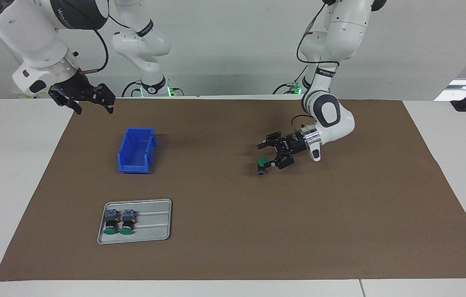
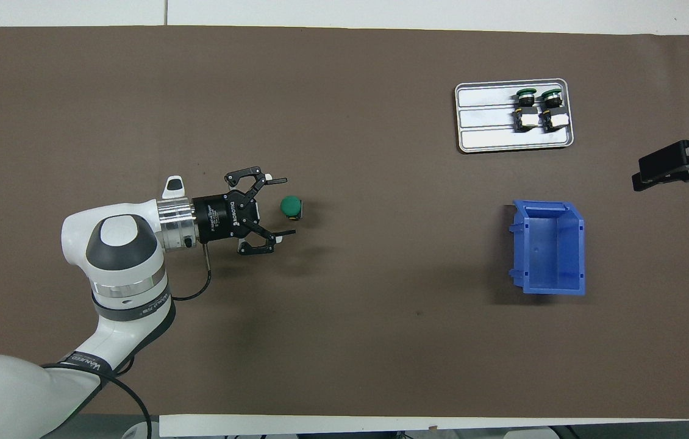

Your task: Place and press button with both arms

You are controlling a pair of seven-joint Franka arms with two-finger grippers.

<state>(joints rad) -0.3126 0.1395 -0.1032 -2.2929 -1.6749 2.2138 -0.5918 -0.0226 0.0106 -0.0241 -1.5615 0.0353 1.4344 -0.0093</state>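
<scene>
Button (image 1: 261,165) stands upright mid-desk, placed; left claw (image 1: 269,156) released beside it. Right claw (image 1: 92,104) spread, waiting over desk corner. Press pending.

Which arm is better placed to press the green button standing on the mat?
Left. The left gripper is open right beside the button; the right gripper waits over the mat's edge near the blue bin.

"ROBOTIQ" runs in white letters along the black body of the left hand (image 2: 282,208). Small white lettering on the arms' dark joint bands is too small to read.
</scene>
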